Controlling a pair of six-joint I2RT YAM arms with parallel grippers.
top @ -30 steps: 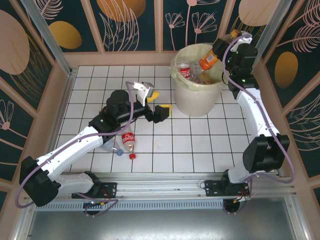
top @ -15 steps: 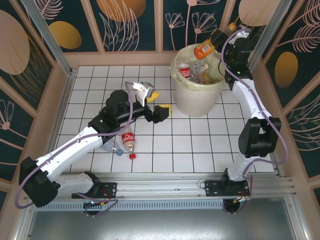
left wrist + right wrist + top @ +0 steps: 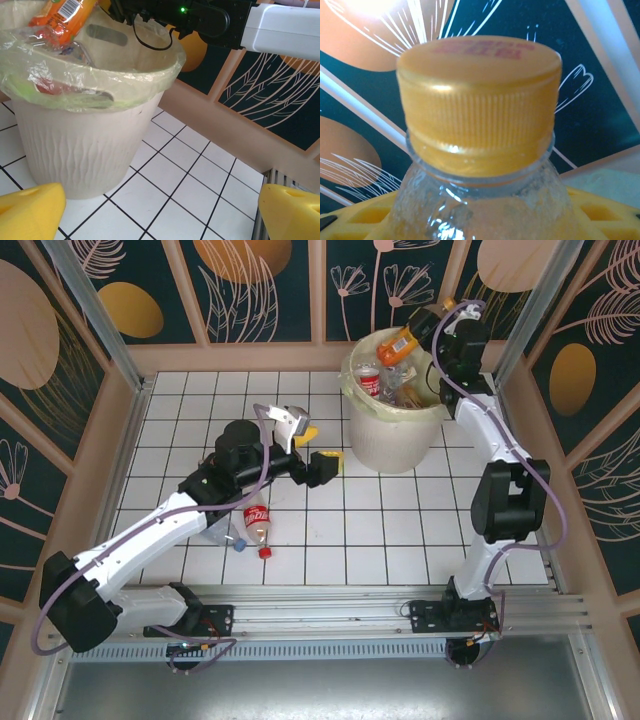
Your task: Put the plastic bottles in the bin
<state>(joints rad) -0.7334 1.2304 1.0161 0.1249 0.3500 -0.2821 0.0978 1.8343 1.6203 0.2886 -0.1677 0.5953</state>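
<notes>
The right pincer [image 3: 422, 330] is gripping an orange-labelled bottle [image 3: 403, 344] above the bin [image 3: 390, 445], which is already holding several bottles. The left pincer [image 3: 320, 445] is hanging wide open and empty. A Coca-Cola bottle [image 3: 257, 522] and seemingly one more (half hidden under the arm) are lying on the desk [image 3: 400, 530], waiting.

The bin [image 3: 386, 447] stands on the table [image 3: 400, 525] at its far right, with several bottles [image 3: 371, 380] lying inside it. The right gripper [image 3: 424, 324], clamped on a tilted bottle [image 3: 402, 344], holds it above the bin's far rim. The left gripper [image 3: 330, 462], fingers apart, sits just left of the bin. The Coca-Cola bottle [image 3: 257, 523] lies on the table nearer and further left, with a second bottle [image 3: 228, 533] just to its left, partly under the left arm.
</notes>
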